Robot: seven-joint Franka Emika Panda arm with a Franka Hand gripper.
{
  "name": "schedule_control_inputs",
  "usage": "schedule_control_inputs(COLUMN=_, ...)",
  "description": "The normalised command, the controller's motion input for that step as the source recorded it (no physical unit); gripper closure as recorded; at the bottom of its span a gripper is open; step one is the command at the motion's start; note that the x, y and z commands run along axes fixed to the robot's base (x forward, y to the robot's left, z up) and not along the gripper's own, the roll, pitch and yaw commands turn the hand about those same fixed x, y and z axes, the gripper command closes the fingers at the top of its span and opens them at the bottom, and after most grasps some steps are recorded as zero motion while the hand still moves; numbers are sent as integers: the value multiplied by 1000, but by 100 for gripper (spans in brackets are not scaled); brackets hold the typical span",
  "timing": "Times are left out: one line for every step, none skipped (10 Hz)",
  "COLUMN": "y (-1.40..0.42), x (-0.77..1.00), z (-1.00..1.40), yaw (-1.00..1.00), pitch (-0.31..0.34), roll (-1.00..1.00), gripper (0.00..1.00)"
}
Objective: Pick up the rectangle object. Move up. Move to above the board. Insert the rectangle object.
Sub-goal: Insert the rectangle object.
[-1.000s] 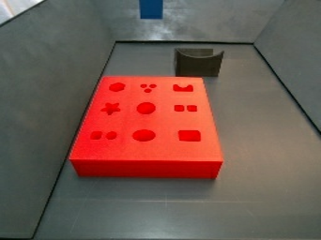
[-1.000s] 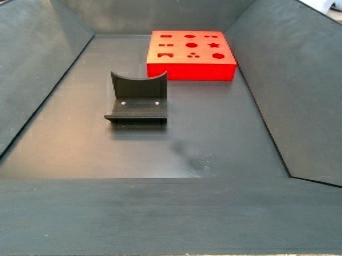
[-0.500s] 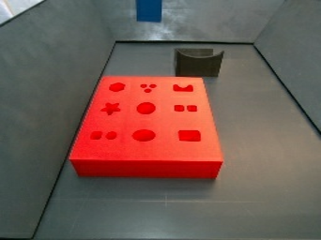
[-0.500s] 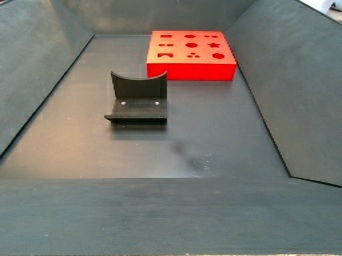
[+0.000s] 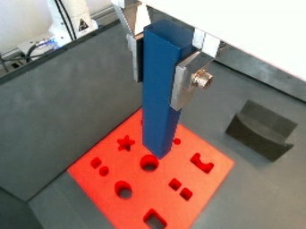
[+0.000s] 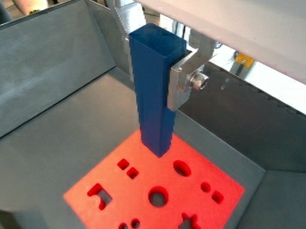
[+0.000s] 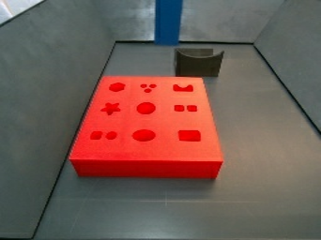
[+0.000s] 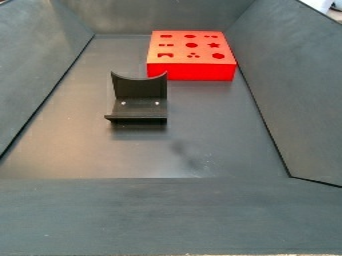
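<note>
Blue rectangle object [image 7: 168, 21] has dropped lower into a side view since earlier; gripper [image 5: 165, 64] clamped on its upper part, bar hanging vertical, lower end above the board [image 5: 149, 183].

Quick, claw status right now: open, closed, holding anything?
Claw: closed on the blue bar, which hangs upright above the red board, not yet in any hole.
</note>
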Motion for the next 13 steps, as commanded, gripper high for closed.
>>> schedule_control_inputs(y=-277, x=646, z=-223, yaw=0, pitch=81, roll=111, gripper=100)
schedule_control_inputs(y=-283, x=623, z=-231, yaw=0, pitch=70, roll=119, gripper=100)
schedule_control_inputs(y=-254, x=600, z=-209, yaw=0, pitch=57, roll=109, gripper=100)
schedule_control_inputs(y=-223, x=603, z=-240, yaw=0, pitch=50, roll=106, gripper=100)
schedule_control_inputs(y=-191, x=549, z=-266, yaw=0, pitch=23, roll=97, gripper=100)
schedule_control_inputs(y=-157, x=469, z=-291, yaw=0, pitch=0, roll=81, gripper=100)
schedule_control_inputs(y=-140, x=423, z=-311, yaw=0, pitch=0, roll=70, gripper=100)
schedule_control_inputs(y=-137, x=369, z=-346, yaw=6, pitch=0, roll=66, gripper=100)
schedule_control_inputs(y=-129, x=251, z=-371, yaw=3, pitch=-30, roll=64, gripper=100)
schedule_control_inputs(y=-129, x=211, z=-386, yaw=9, pitch=-44, roll=70, gripper=100)
schedule_control_inputs(y=-114, x=143, z=-397, yaw=43, pitch=-53, roll=67, gripper=100)
schedule_control_inputs(y=-111, x=31, z=-426, yaw=74, pitch=-81, roll=69, gripper=100)
schedule_control_inputs(y=-126, x=0, z=-449, yaw=106, pitch=-110, roll=67, gripper=100)
